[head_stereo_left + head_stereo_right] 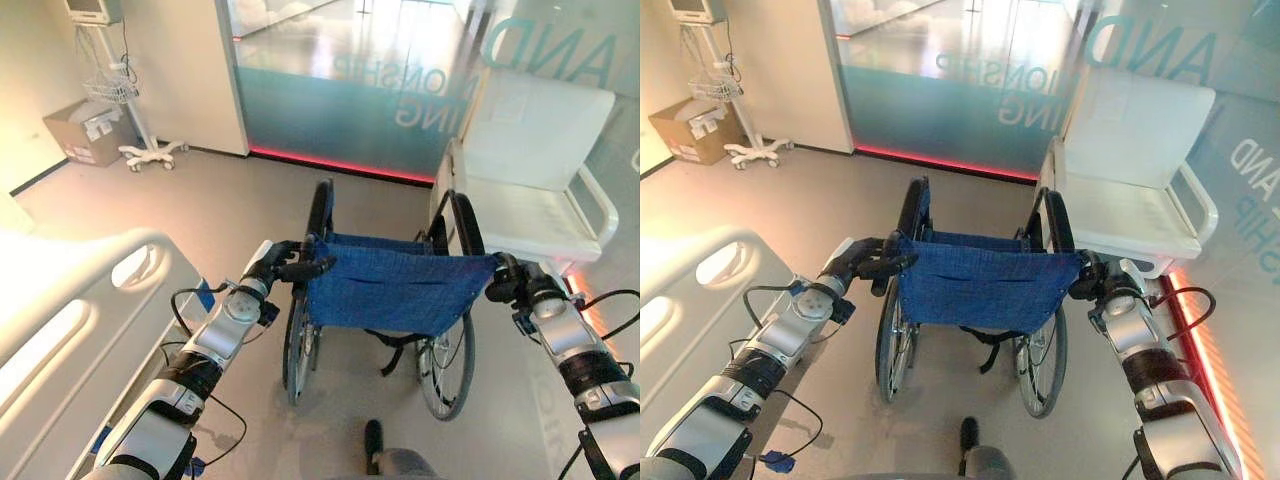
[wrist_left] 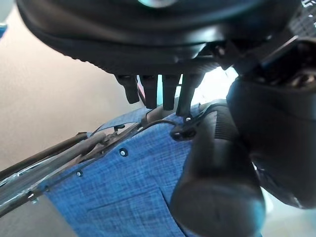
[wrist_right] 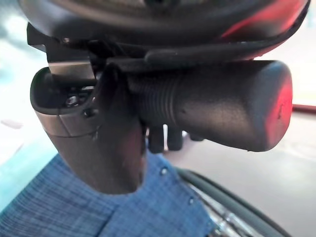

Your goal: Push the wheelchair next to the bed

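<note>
The wheelchair [image 1: 385,300] is standing on the floor [image 1: 220,200] in front of the robot, with its blue backrest [image 1: 980,285] facing the robot. The bed [image 1: 70,330] is lying to the robot's left, and its white rail [image 1: 110,290] is near the left wheel [image 1: 297,345] but not touching it. A white chair [image 1: 535,170] is standing ahead on the right, just beyond the wheelchair.

The left robot hand [image 1: 270,262] is closing around the left push handle [image 2: 212,182]; in the left wrist view the thumb is lying beside the ribbed black grip and the fingers [image 2: 163,91] are curling over it. The right robot hand [image 1: 1102,282] is gripping the right push handle [image 3: 222,106] in the same way, with the thumb [image 3: 103,143] wrapping in front of the grip.

I am judging that the wheelchair is rather heavy but is rolling easily, because the big wheels are carrying the weight. The frame looks stiff, while the fabric backrest is soft and is giving no support for pushing. So the two handles are the right places to hold. The ribbed grips are probably not slippery.

The chair is not yet beside the bed. I think the next move is needing a turn to the left, by pushing more with the right hand than with the left. The risk is that the left wheel is catching the bed rail, or that the right side is touching the white chair.
</note>
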Robot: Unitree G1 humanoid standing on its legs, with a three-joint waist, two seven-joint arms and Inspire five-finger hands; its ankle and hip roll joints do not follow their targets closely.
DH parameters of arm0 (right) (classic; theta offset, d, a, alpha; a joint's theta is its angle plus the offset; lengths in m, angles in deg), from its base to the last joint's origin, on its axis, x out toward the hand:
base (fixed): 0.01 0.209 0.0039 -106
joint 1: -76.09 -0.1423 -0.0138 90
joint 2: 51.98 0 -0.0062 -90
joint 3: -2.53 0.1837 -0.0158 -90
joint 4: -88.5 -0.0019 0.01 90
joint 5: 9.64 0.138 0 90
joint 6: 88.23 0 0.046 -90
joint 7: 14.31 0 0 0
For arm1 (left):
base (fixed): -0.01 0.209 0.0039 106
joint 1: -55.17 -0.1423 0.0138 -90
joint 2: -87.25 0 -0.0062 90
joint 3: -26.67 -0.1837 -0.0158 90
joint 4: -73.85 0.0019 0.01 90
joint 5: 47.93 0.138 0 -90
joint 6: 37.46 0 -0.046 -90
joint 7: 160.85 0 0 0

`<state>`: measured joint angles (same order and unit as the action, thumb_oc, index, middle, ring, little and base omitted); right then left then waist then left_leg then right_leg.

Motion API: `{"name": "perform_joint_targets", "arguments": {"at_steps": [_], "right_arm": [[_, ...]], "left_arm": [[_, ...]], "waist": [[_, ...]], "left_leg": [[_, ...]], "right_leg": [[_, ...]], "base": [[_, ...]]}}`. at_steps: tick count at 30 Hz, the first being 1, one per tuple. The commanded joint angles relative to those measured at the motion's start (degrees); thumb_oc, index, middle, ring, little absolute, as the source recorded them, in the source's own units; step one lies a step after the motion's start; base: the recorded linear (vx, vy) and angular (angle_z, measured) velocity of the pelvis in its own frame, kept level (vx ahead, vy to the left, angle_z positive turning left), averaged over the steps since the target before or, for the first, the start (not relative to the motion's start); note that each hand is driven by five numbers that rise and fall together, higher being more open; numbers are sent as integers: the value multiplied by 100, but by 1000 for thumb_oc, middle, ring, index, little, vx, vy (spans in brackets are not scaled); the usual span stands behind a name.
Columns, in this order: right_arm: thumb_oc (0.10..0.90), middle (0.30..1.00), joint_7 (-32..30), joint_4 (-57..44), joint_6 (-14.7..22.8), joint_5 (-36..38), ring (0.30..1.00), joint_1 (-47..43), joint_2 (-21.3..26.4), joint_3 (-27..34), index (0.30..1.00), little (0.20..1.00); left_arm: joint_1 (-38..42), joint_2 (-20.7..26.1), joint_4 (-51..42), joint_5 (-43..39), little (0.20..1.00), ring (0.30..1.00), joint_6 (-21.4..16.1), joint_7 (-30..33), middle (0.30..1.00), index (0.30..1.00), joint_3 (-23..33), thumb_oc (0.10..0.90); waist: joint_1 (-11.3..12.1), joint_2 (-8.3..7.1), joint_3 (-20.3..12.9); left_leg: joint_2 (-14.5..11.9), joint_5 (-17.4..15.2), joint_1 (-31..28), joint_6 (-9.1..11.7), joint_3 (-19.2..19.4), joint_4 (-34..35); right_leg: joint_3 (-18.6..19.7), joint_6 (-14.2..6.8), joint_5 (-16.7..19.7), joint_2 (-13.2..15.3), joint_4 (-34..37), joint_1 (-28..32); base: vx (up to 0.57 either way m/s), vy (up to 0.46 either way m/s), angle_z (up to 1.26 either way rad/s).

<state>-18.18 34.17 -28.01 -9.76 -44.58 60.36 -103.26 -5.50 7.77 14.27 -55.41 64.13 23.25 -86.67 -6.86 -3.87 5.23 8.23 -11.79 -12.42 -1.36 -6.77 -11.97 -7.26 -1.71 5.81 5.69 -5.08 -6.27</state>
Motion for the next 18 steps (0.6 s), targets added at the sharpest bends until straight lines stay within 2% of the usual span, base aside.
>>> {"name": "perform_joint_targets", "arguments": {"at_steps": [1, 2, 3, 4, 5, 6, 7, 10, 11, 13, 14, 15, 16, 17, 18], "right_arm": [[400, 300, 1071, 274, 597, -2, 300, 202, -178, -867, 300, 300], [400, 300, 1053, 339, 698, -46, 300, 198, -162, -882, 300, 300], [400, 300, 1032, 464, 890, -103, 300, 178, -80, -911, 300, 300], [400, 300, 1019, 486, 913, -88, 300, 174, -60, -914, 300, 300], [400, 300, 969, 597, 1002, -46, 300, 149, -16, -908, 300, 300], [400, 300, 896, 809, 1095, 17, 300, 11, -44, -946, 300, 300], [400, 300, 888, 977, 1128, 81, 300, -170, -87, -995, 300, 300], [400, 300, 791, 1248, 1114, 130, 300, -398, -237, -1037, 300, 300], [400, 300, 785, 1424, 1157, 145, 300, -558, -312, -1117, 300, 300], [400, 300, 801, 1499, 1205, 109, 300, -616, -327, -1130, 300, 300], [400, 300, 834, 1683, 1412, -2, 300, -882, -371, -1237, 300, 300], [400, 300, 811, 1702, 1441, 9, 300, -905, -378, -1251, 300, 300], [400, 300, 851, 1943, 1635, -34, 300, -972, -520, -1220, 300, 300], [400, 300, 873, 1964, 1679, -53, 300, -978, -537, -1220, 300, 300], [400, 300, 827, 2091, 1811, -90, 300, -946, -638, -1248, 300, 300]], "left_arm": [[-224, 561, 319, 107, 300, 300, 348, 355, 300, 300, 200, 400], [-228, 529, 338, 64, 300, 300, 332, 407, 300, 300, 198, 400], [-215, 482, 358, -16, 300, 300, 285, 438, 300, 300, 156, 400], [-214, 477, 355, -16, 300, 300, 282, 420, 300, 300, 145, 400], [-200, 443, 339, -1, 300, 300, 270, 336, 300, 300, 104, 400], [-270, 423, 305, -11, 300, 300, 183, 272, 300, 300, 84, 400], [-340, 414, 271, 23, 300, 300, 112, 229, 300, 300, 87, 400], [-417, 392, 199, 98, 300, 300, 30, 161, 300, 300, 57, 400], [-527, 364, 67, 120, 300, 300, 16, 175, 300, 300, 28, 400], [-564, 369, 18, 126, 300, 300, 3, 189, 300, 300, 45, 400], [-593, 369, -107, 109, 300, 300, 10, 269, 300, 300, 128, 400], [-595, 370, -117, 105, 300, 300, 25, 270, 300, 300, 138, 400], [-568, 398, -77, 70, 300, 300, 83, 237, 300, 300, 117, 400], [-565, 400, -69, 24, 300, 300, 88, 252, 300, 300, 109, 400], [-577, 376, 4, 76, 300, 300, 79, 222, 300, 300, 149, 400]], "waist": [[223, 137, 38], [241, 122, 40], [348, 47, 95], [374, 31, 114], [518, -6, 242], [800, 33, 466], [952, 91, 586], [1191, 210, 680], [1453, 348, 673], [1521, 351, 674], [1634, 392, 605], [1642, 392, 601], [1751, 321, 558], [1774, 323, 537], [1820, 284, 473]], "left_leg": [[-1648, 1677, 21, 615, 1035, -1261], [-1643, 1763, 161, 628, 1063, -1524], [-1609, 1880, 719, 614, 1190, -1959], [-1602, 1885, 848, 600, 1203, -2024], [-1432, 1800, 1398, 499, 1188, -2106], [-1015, 1741, 2014, 418, 1155, -1791], [-925, 1834, 2213, 430, 1233, -1324], [-770, 2085, 2516, 477, 1329, -424], [-668, 2401, 2744, 566, 1325, 589], [-633, 2444, 2733, 560, 1389, 798], [-651, 2214, 2669, 439, 1618, 971], [-652, 2180, 2648, 422, 1642, 988], [-452, 1686, 2742, 235, 1377, 379], [-439, 1660, 2783, 229, 1331, 303], [-460, 1576, 2652, 67, 1460, 327]], "right_leg": [[-181, -121, -17, -77, -105, -175], [-237, -51, -84, -123, -56, -55], [-330, 87, -259, -188, 23, 273], [-338, 107, -290, -195, 36, 335], [-358, 123, -403, -209, 70, 632], [-283, 86, -602, -323, 97, 1076], [-245, 73, -710, -445, 122, 1293], [-223, 64, -800, -600, 169, 1513], [-180, 8, -864, -706, 295, 1753], [-189, -13, -911, -676, 312, 1819], [-355, -44, -1119, -621, 151, 1764], [-365, -49, -1136, -611, 125, 1751], [-361, -99, -1436, -497, -268, 1793], [-353, -98, -1441, -504, -287, 1782], [-390, -186, -1510, -439, -739, 1856]], "base": [[436, -347, 34], [428, -309, 30], [388, -270, 22], [447, -266, 0], [468, -166, 4], [625, -168, 7], [530, -105, 8], [470, -31, -33], [558, 18, -36], [441, 69, -61], [360, 116, -74], [541, 142, -82], [334, 61, -67], [458, 72, -49], [349, 53, -9]]}}
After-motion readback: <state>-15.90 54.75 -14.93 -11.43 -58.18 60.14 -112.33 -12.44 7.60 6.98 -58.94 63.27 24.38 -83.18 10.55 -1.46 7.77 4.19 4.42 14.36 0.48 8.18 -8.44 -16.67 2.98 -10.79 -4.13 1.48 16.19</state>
